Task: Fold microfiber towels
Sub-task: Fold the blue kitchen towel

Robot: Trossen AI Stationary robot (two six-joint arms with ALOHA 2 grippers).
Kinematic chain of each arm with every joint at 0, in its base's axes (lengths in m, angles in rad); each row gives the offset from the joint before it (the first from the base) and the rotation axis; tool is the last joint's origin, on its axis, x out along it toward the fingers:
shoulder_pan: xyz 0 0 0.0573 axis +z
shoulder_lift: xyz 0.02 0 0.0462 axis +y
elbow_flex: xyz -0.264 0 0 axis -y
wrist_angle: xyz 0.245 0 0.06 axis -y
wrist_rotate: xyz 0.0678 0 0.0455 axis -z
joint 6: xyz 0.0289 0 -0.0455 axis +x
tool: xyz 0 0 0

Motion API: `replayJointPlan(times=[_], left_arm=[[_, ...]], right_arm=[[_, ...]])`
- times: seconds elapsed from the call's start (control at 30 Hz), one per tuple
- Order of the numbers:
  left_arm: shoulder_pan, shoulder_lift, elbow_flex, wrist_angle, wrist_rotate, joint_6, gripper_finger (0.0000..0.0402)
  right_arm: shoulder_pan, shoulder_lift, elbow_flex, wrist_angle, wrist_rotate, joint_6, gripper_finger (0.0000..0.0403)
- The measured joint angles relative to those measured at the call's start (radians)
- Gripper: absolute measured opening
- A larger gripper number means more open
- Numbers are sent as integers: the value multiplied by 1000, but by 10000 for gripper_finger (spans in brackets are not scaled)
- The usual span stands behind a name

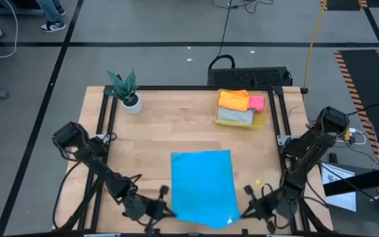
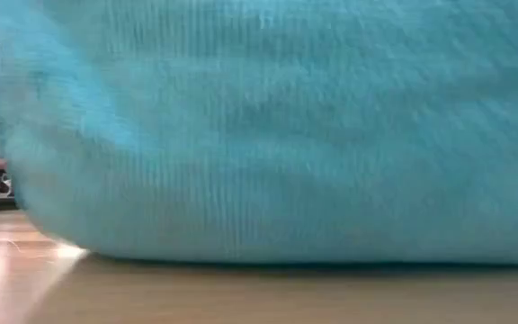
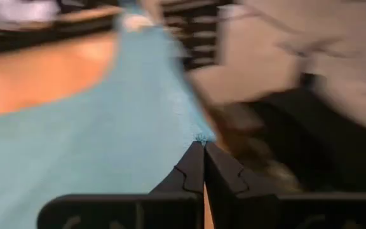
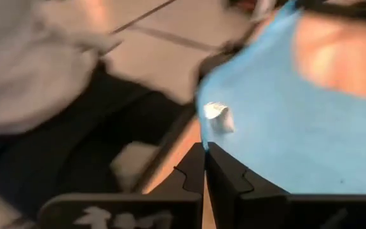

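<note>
Now: blue towel [image 1: 202,184] corners pinched at six o'clock.
Jaws of both grippers [image 1: 166,209] [image 1: 245,212] are clamped on it; a slipped corner could skew the fold.

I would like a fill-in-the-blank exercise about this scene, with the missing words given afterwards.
1. The towel spread on the table is bright ____.
2. The left gripper and the right gripper are each shut on one ____ of it.
3. The other towels lie in a ____ plastic bin.
4. The small potted plant stands at the table's far ____ corner.

Missing words: blue; corner; yellow; left
</note>
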Motion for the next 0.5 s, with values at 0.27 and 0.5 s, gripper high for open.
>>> replayJointPlan(times=[0.27,0.5], left_arm=[[55,-25,0,-104,-409,9,3],[163,-25,0,-320,-671,-174,3]], right_arm=[[-56,-130,0,-199,411,36,1],[-218,-188,-104,-255,442,110,0]])
